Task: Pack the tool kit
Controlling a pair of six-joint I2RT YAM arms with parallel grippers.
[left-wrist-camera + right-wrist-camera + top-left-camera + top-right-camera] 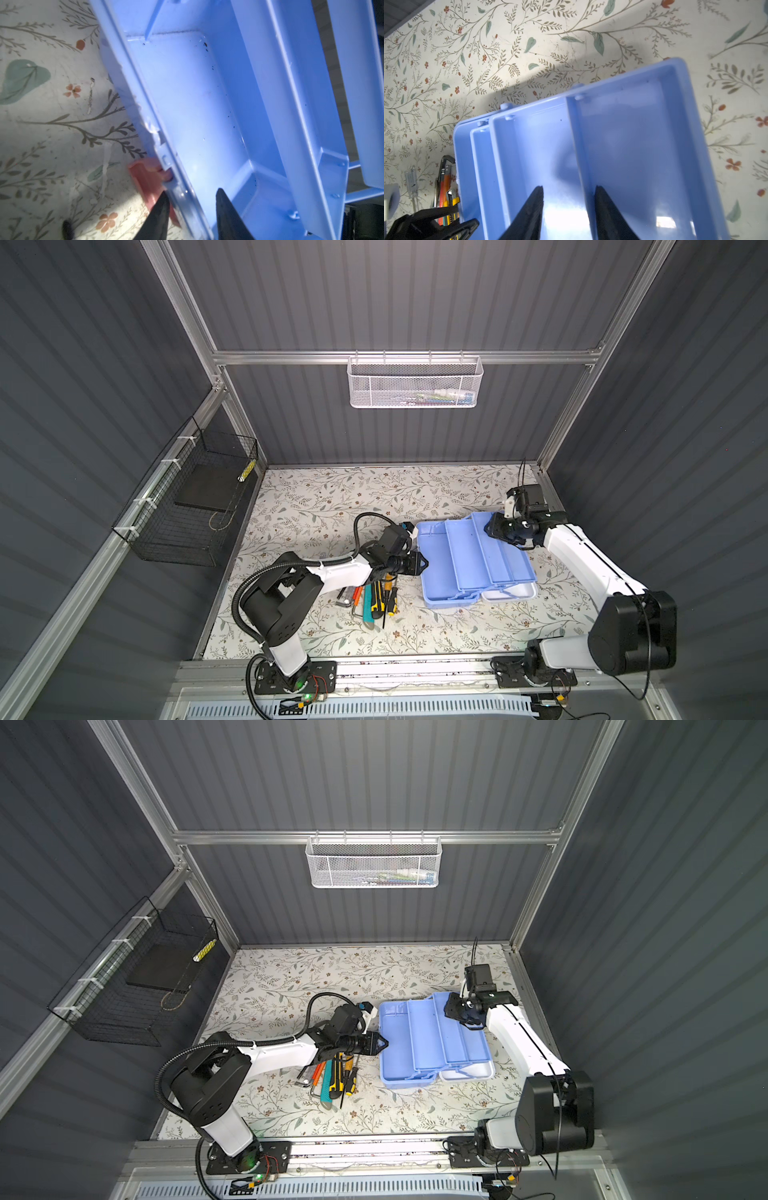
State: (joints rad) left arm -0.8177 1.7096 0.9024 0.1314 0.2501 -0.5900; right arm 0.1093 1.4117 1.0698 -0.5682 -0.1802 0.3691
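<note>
Left gripper (192, 192) partly open, astride the left-side rim of the tool kit box (440, 576) by the pink latch (145, 176), not clamped. Right gripper (569, 189) likewise open, astride the upper tray (633, 145) wall. Box sits right of table centre, long axis far-to-near, trays fanned rightward. Tools (376, 599) piled just left.

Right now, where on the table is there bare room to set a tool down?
Bare: the strip between the back wall and the open box; also the front strip between the tool pile and the front rail. Crowded: the gap between pile and box, filled by the left hand.
</note>
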